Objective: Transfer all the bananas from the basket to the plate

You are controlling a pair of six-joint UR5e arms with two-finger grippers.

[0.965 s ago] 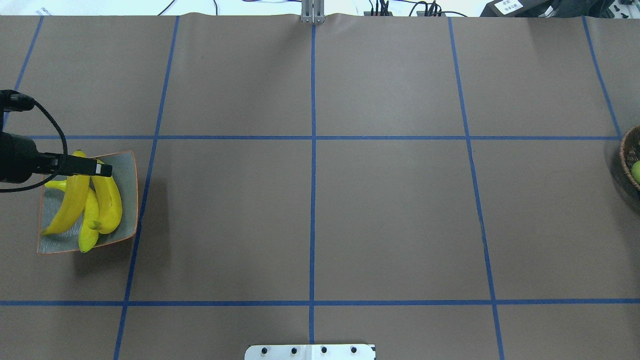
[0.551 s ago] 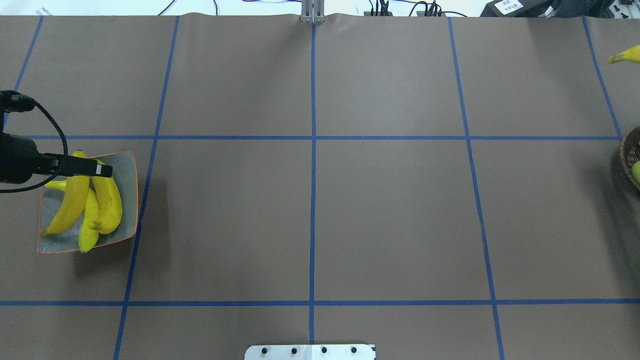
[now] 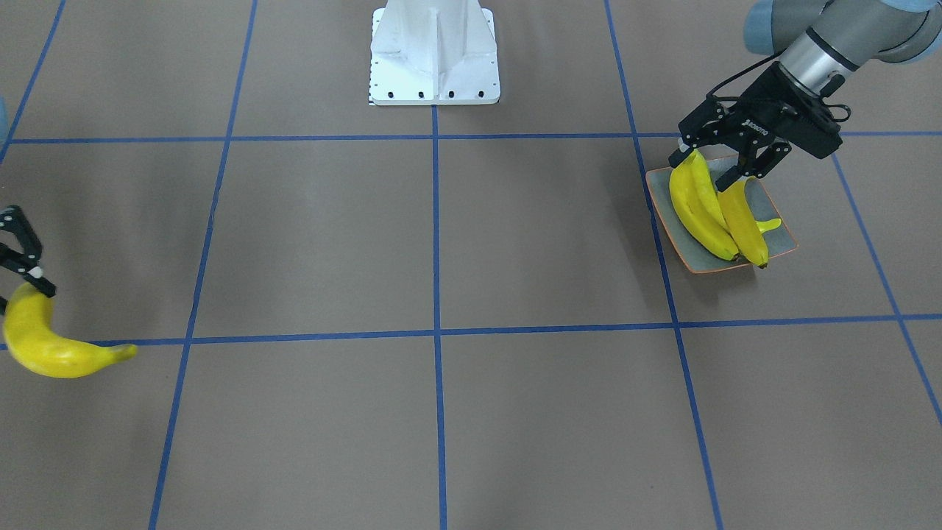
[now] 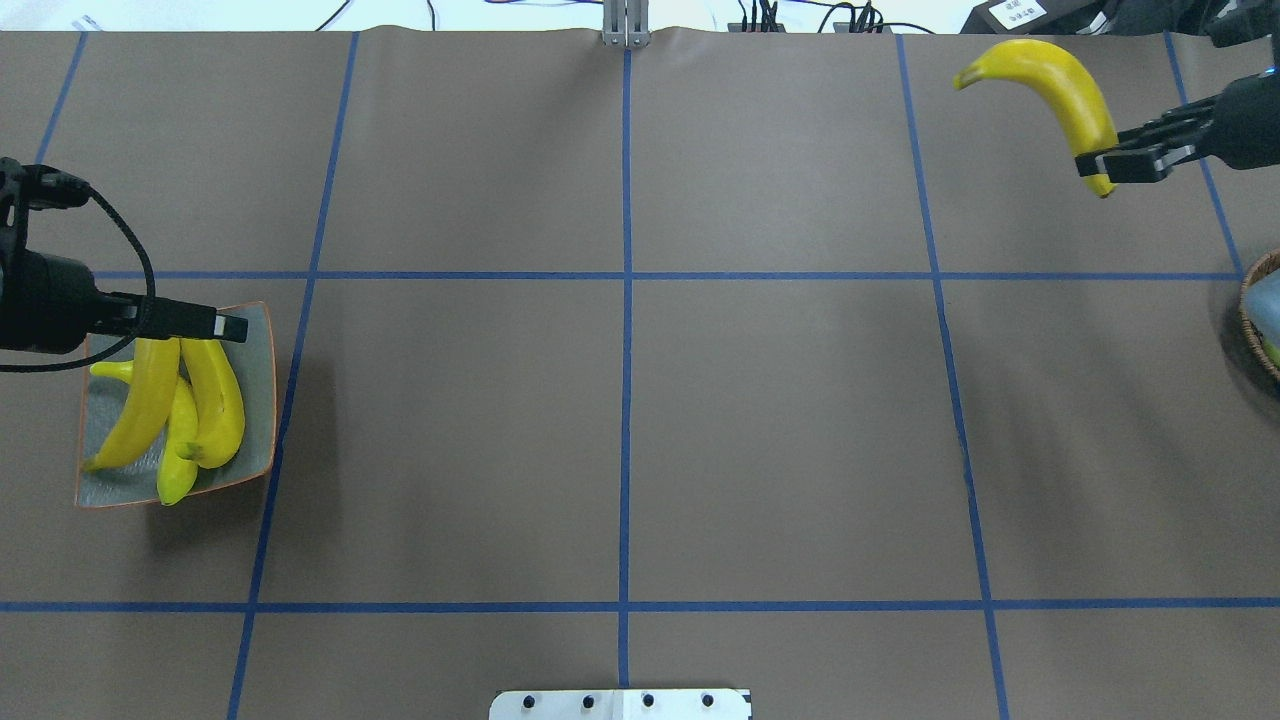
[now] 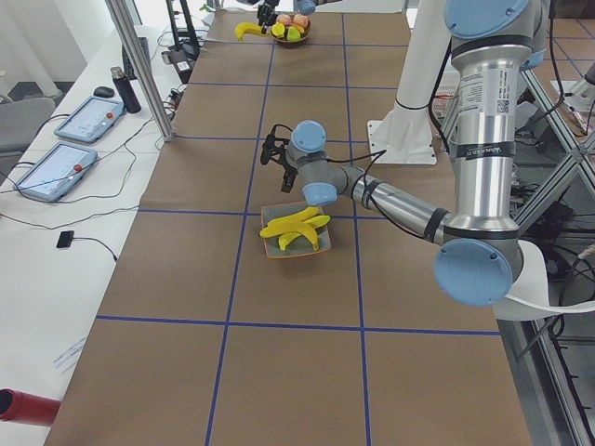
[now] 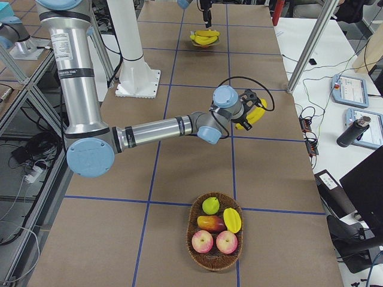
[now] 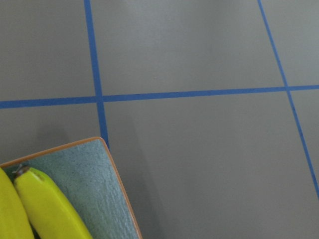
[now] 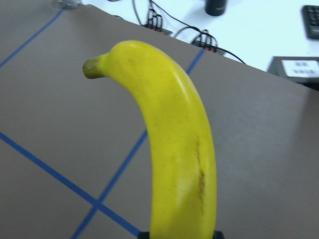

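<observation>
Yellow banana point(image 4: 1060, 80) at two o'clock, pinched only by its tip in my right gripper point(image 4: 1110, 165), may pivot loose. Left gripper point(image 4: 215, 328) hangs spread over three bananas point(image 4: 215, 400) on the plate point(image 4: 257, 345) at nine.

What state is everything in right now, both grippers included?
Plate, flat on the table.
Plated bananas, piled on the plate.
Held banana, lifted clear of the table.
Basket, upright, holding other fruit.
Left gripper, open over the plated bananas.
Right gripper, shut on the held banana.
</observation>
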